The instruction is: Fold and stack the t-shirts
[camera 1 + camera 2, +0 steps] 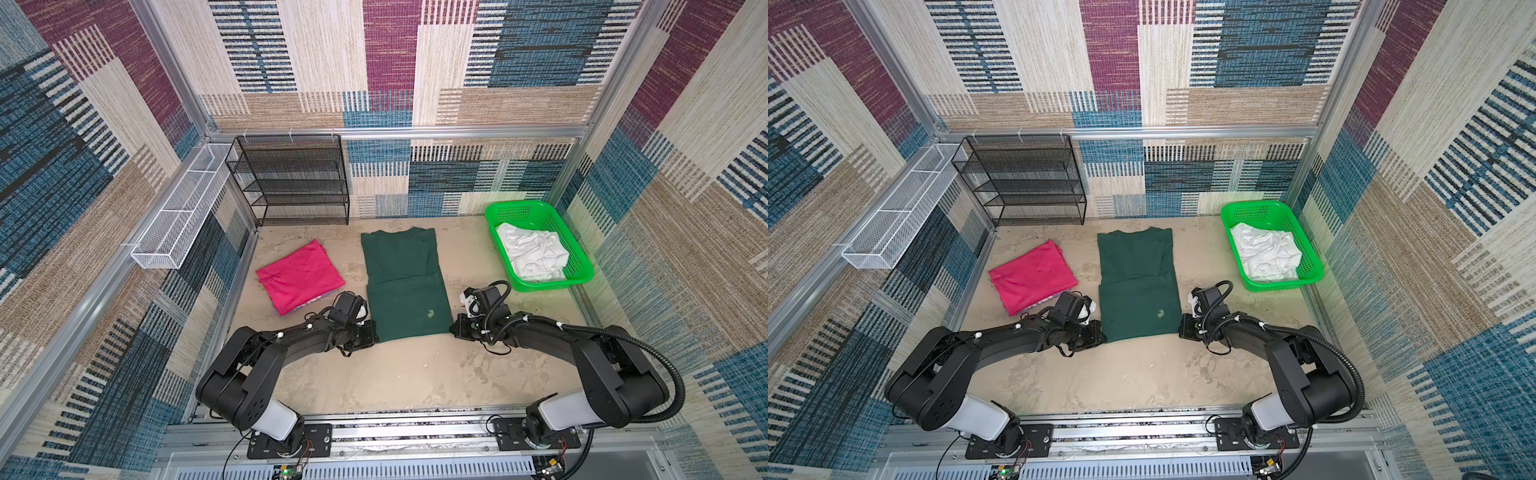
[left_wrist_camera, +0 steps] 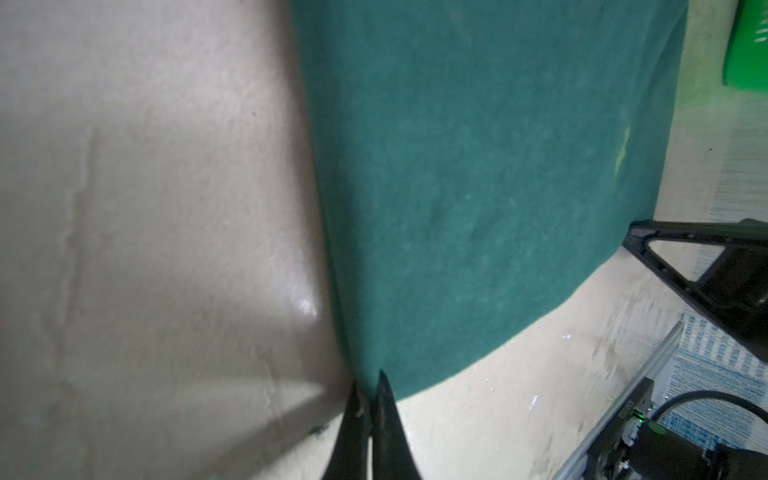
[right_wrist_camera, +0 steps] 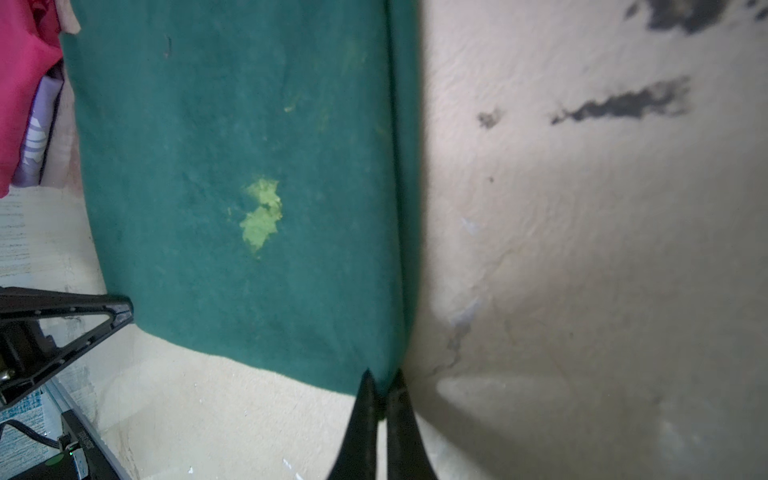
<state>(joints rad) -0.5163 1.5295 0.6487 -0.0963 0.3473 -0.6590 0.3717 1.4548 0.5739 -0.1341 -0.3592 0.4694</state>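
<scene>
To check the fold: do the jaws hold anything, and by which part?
Both hold the dark green t-shirt: left jaws on its near left corner, right jaws on its near right corner.

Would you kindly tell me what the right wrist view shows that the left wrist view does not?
Only the right wrist view shows the pink t-shirt and dark smudges on the table. Only the left wrist view shows a corner of the green basket. Both show the dark green t-shirt, with the left hand and right hand each shut on a near corner.
</scene>
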